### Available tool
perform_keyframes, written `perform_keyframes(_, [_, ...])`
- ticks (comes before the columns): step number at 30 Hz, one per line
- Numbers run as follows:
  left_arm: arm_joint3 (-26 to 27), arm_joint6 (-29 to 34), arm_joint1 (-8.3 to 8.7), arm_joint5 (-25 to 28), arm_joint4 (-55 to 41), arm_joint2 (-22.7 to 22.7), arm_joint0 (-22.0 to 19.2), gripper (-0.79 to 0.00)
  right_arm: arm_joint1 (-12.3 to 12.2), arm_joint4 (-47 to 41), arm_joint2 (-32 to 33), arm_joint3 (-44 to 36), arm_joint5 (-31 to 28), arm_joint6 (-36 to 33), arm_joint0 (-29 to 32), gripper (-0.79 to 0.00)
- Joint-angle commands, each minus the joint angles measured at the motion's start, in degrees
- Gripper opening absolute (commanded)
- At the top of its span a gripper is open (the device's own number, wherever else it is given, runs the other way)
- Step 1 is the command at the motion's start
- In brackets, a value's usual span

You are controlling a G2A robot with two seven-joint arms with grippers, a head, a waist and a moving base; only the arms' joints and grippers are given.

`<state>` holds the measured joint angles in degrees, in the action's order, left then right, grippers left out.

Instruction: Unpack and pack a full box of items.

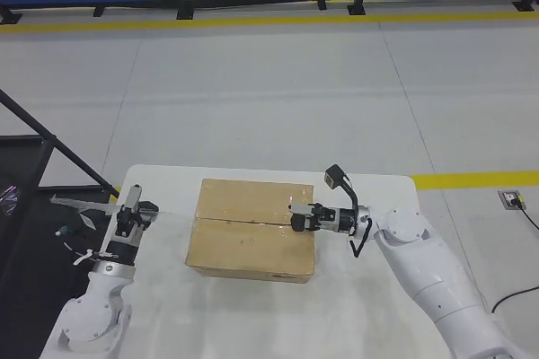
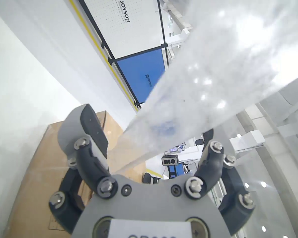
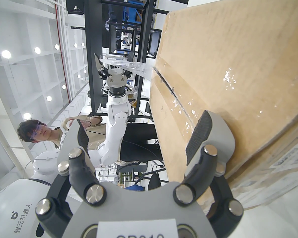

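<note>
Flanking the closed cardboard box (image 1: 251, 235) mid-table, both of your grippers stand with fingers spread.

You see the box resting on the white table (image 1: 386, 269), flaps shut, a glossy seam across its top. Your right gripper (image 3: 141, 122) sits at the box's right end over that seam, with one finger pad (image 3: 198, 134) lying against the top face and the other clear of the cardboard. Your left gripper (image 2: 149, 125) hangs just beside the box's left end. A strip of clear tape (image 2: 213, 63) runs between its parted fingers, hides one fingertip, and stretches to the seam's end. You cannot tell whether the tape clings to a finger.
</note>
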<state>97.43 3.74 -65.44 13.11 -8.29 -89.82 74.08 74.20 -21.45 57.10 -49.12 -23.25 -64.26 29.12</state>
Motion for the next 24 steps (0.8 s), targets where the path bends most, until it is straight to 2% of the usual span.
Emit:
perform_keyframes(1, [2.15, -0.25, -0.04, -0.62, 1.96, 0.22, 0.60, 0.000, 0.00, 0.00, 0.00, 0.00, 0.00, 0.00, 0.00, 0.000])
perform_keyframes(11, [7.31, -0.04, -0.58, -3.99, 10.84, 5.12, -0.73, 0.000, 0.00, 0.00, 0.00, 0.00, 0.00, 0.00, 0.00, 0.000])
perform_keyframes(24, [6.32, 2.94, -1.67, -6.83, 16.90, 12.83, -6.77, 0.000, 0.00, 0.00, 0.00, 0.00, 0.00, 0.00, 0.00, 0.000])
